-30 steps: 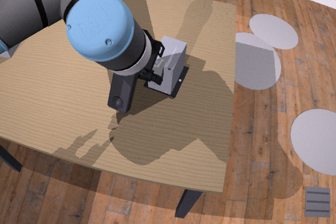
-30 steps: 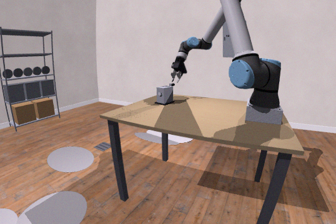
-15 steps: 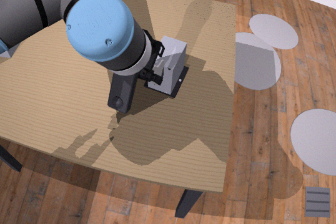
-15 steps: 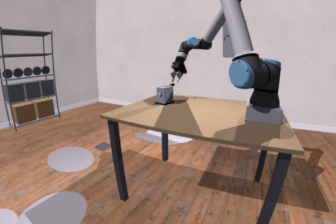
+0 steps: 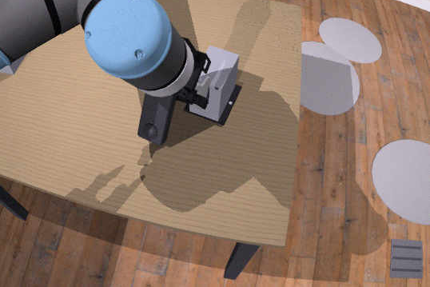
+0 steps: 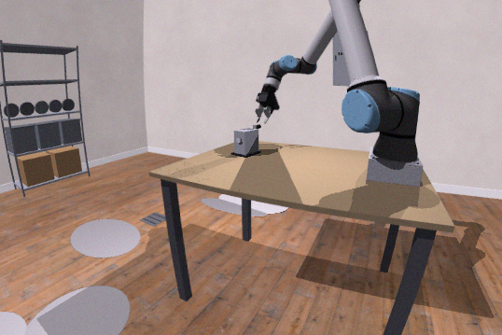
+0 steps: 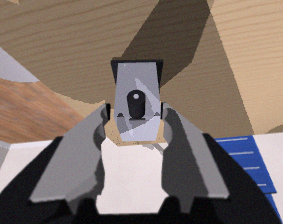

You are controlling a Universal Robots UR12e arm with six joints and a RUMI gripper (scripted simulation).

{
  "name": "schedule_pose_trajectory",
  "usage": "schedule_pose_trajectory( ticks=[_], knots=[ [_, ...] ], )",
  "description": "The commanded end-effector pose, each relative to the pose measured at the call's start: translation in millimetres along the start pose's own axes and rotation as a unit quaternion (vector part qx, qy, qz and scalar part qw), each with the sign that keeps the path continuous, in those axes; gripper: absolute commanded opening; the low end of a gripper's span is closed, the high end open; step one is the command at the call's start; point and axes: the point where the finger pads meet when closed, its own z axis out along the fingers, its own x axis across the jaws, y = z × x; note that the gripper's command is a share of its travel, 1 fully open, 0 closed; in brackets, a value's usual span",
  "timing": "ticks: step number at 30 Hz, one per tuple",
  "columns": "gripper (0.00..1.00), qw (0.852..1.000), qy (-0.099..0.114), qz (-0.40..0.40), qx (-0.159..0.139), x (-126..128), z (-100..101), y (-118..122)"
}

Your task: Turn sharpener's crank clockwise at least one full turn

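The grey box sharpener (image 5: 224, 69) (image 6: 245, 143) stands on a dark base plate (image 5: 234, 101) near the table's far edge. In the wrist view its crank arm (image 7: 138, 80) faces me, with the dark handle knob (image 7: 136, 105) sticking out toward the camera. My gripper (image 7: 135, 104) (image 6: 262, 119) (image 5: 198, 99) is open, its two fingers spread to either side of the handle. It is still a short way off the handle and touches nothing. In the top view the wrist hides most of the fingers.
The wooden table (image 5: 80, 124) (image 6: 327, 177) ends just right of the sharpener in the top view. Grey discs (image 5: 350, 40) (image 6: 105, 237) and a vent (image 5: 406, 258) lie on the floor. A shelf rack (image 6: 39, 117) stands by the left wall. The arm's base (image 6: 394, 170) sits on the table.
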Motion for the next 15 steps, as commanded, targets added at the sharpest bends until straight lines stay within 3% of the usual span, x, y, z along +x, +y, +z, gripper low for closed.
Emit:
schedule_pose_trajectory(
  ticks=[1, 15],
  knots=[
    [0.32, 1.000, 0.001, -0.001, -0.001, 1, 6, 4],
    [0.32, 1.000, 0.001, -0.001, -0.001, 1, 23, 4]
  ],
)
